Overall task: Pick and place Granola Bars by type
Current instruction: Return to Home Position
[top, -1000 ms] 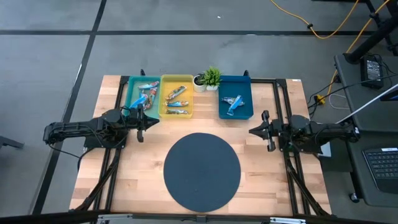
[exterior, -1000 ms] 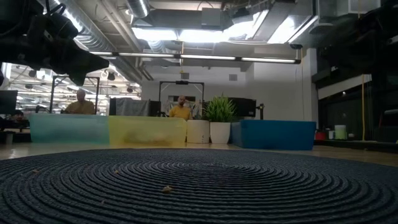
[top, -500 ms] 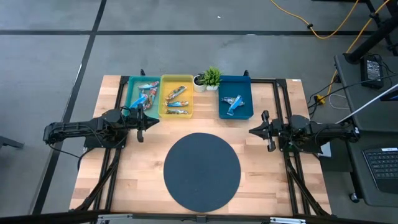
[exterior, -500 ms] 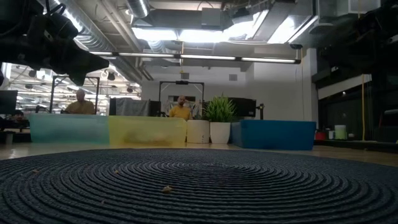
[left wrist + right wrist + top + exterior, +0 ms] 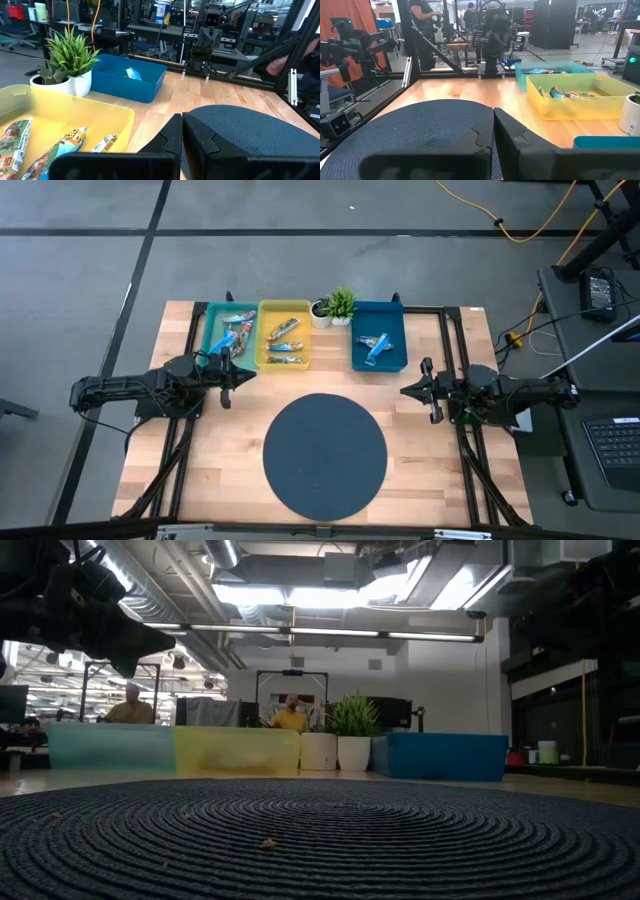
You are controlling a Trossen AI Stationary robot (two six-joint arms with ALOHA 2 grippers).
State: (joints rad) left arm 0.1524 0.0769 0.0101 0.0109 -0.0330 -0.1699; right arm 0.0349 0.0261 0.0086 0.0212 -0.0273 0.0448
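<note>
Granola bars lie sorted in three bins along the table's far edge: blue and mixed wrappers in the teal bin (image 5: 231, 330), several yellowish and mixed ones in the yellow bin (image 5: 284, 333), blue ones in the dark blue bin (image 5: 377, 337). My left gripper (image 5: 226, 378) hovers near the teal bin's near edge, fingers shut and empty (image 5: 181, 131). My right gripper (image 5: 428, 390) waits right of the round dark mat (image 5: 325, 455), shut and empty (image 5: 494, 131). Bars in the yellow bin (image 5: 60, 147) show in the left wrist view.
A small potted green plant (image 5: 338, 306) stands between the yellow and dark blue bins. The woven mat fills the table's middle and carries nothing. People sit in the room beyond the table (image 5: 290, 712). Bare wood lies on both sides of the mat.
</note>
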